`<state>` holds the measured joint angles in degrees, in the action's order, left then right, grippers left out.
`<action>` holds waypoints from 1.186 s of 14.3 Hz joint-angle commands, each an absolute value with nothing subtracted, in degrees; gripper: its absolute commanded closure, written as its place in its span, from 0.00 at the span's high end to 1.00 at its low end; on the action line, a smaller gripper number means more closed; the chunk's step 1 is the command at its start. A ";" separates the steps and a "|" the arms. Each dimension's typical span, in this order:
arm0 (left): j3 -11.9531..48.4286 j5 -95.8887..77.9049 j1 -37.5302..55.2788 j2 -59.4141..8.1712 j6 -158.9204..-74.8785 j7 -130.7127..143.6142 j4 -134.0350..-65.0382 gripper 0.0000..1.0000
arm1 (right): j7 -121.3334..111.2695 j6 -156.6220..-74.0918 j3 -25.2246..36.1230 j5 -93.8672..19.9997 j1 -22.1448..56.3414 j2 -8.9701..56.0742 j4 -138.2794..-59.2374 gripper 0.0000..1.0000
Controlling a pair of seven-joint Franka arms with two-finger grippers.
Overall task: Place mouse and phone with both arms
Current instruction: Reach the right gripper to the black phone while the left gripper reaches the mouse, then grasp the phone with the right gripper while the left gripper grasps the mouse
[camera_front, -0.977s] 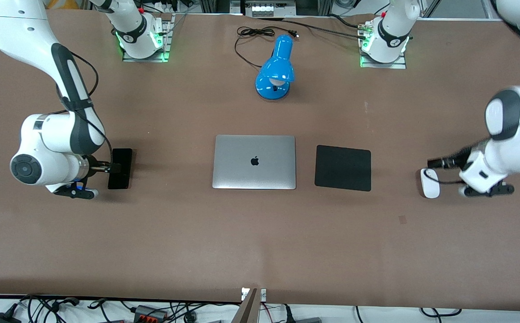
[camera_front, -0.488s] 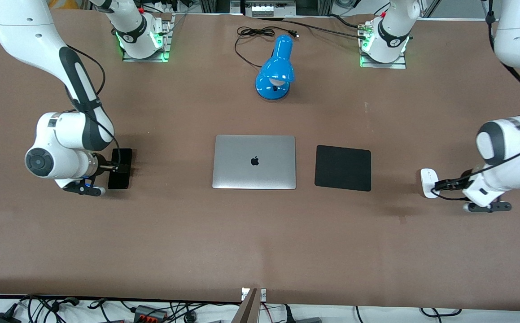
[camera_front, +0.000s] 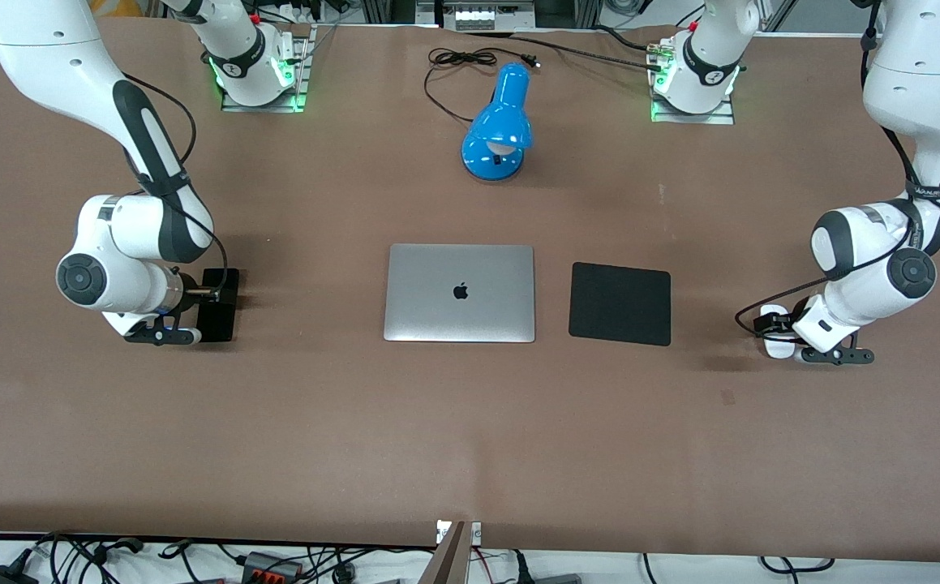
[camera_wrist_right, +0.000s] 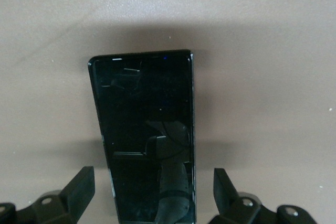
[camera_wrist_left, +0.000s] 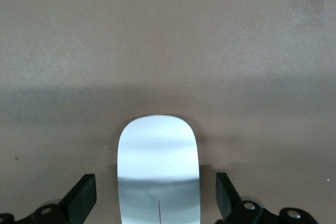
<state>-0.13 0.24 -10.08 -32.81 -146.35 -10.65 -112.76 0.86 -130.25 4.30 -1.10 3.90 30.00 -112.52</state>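
Observation:
The black phone (camera_front: pixel 222 315) lies flat on the brown table toward the right arm's end. My right gripper (camera_front: pixel 208 297) is low over it, open. In the right wrist view the phone (camera_wrist_right: pixel 144 129) lies between the fingers (camera_wrist_right: pixel 79 190) with a gap on each side; the gripper (camera_wrist_right: pixel 152 195) holds nothing. The white mouse (camera_front: pixel 779 349) lies toward the left arm's end, partly hidden under my left gripper (camera_front: pixel 768 324). In the left wrist view the mouse (camera_wrist_left: pixel 157 166) sits between the open fingers (camera_wrist_left: pixel 226 198) of the gripper (camera_wrist_left: pixel 156 200), untouched.
A closed silver laptop (camera_front: pixel 460 292) lies mid-table with a matte black pad (camera_front: pixel 620 303) beside it, toward the left arm's end. A blue desk lamp (camera_front: pixel 498 130) with its black cable (camera_front: pixel 461 61) stands nearer the arm bases.
Both arms have swung in and come down over their objects: the left gripper now straddles the mouse and the right gripper straddles the phone. The mouse and the phone have not moved.

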 commanded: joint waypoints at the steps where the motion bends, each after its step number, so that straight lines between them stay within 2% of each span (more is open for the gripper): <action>1: 0.09 1.41 -10.63 -32.25 -147.66 -11.95 -114.00 0.80 | -0.97 -133.76 4.31 -1.85 4.04 28.12 -116.36 1.00; 2: 0.09 1.41 -10.63 -32.17 -147.57 -11.95 -113.99 0.62 | -1.05 -134.73 4.31 -1.85 4.04 28.12 -116.89 1.00; 3: 0.09 1.41 -10.63 -32.17 -147.57 -12.04 -113.91 0.50 | -1.05 -135.52 4.31 -1.85 4.13 28.12 -117.16 1.00; 5: 0.09 1.41 -10.63 -32.08 -147.57 -12.83 -113.55 0.36 | -1.05 -135.97 4.31 -1.85 4.13 28.21 -117.51 1.00; 9: 0.70 1.41 -9.94 -28.93 -144.69 -13.18 -113.29 0.31 | -1.05 -138.51 4.31 -1.85 4.04 28.21 -119.09 1.00; 12: 3.51 1.32 -9.76 -25.93 -130.75 -12.75 -107.95 0.31 | -1.05 -138.52 4.31 -1.85 4.04 28.21 -119.18 1.00; 13: 5.34 1.32 -9.76 -25.49 -124.17 -12.66 -105.23 0.31 | -1.14 -138.43 4.31 -1.76 4.13 28.13 -119.18 0.92; 14: 7.10 1.32 -9.76 -25.40 -118.79 -12.74 -103.20 0.31 | -0.97 -138.08 4.31 -1.84 4.65 27.69 -118.92 0.57; 15: 8.25 1.23 -9.76 -25.40 -116.30 -12.83 -102.49 0.31 | -0.27 -137.99 4.31 -1.93 5.35 27.34 -118.66 0.41; 17: 10.89 0.70 -9.84 -25.31 -115.49 -12.66 -102.57 0.31 | -0.18 -137.99 3.96 -1.85 6.15 27.25 -117.69 0.24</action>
